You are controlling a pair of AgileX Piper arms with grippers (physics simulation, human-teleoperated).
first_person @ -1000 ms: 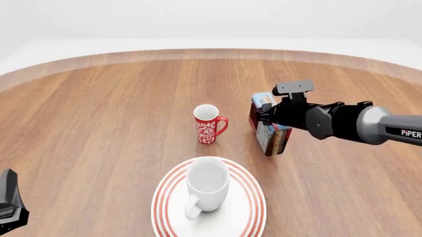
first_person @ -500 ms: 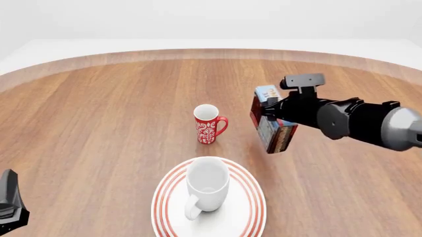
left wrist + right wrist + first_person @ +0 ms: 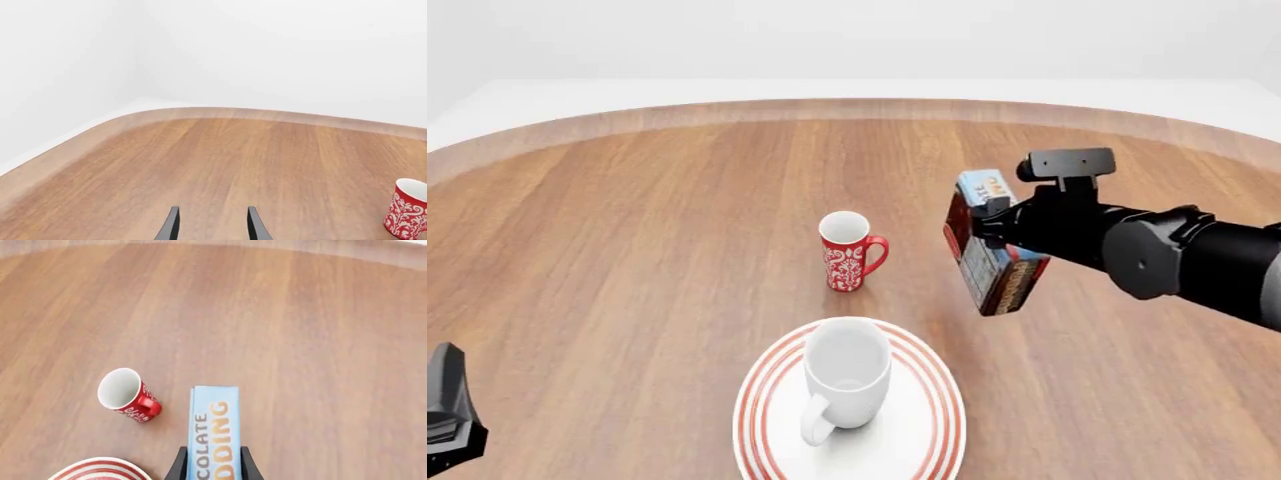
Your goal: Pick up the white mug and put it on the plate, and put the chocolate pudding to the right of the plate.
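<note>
The white mug (image 3: 846,381) stands upright on the red-ringed plate (image 3: 934,428) at the front middle, handle toward me. My right gripper (image 3: 994,228) is shut on the chocolate pudding carton (image 3: 993,258) and holds it in the air, right of the red mug and beyond the plate's right side. In the right wrist view the carton's blue face (image 3: 213,431) sits between the fingers (image 3: 179,467), with the plate's rim (image 3: 100,468) nearby. My left gripper (image 3: 211,226) is open and empty; its body (image 3: 446,412) shows at the front left corner of the table.
A slim red mug with white pattern (image 3: 849,252) stands upright behind the plate, left of the carton; it also shows in the right wrist view (image 3: 127,395) and the left wrist view (image 3: 408,210). The wooden table's curved far edge (image 3: 854,106) runs across the back.
My right gripper has lifted the carton and carried it a little to the right and toward me. The left arm, both mugs and the plate have not moved.
</note>
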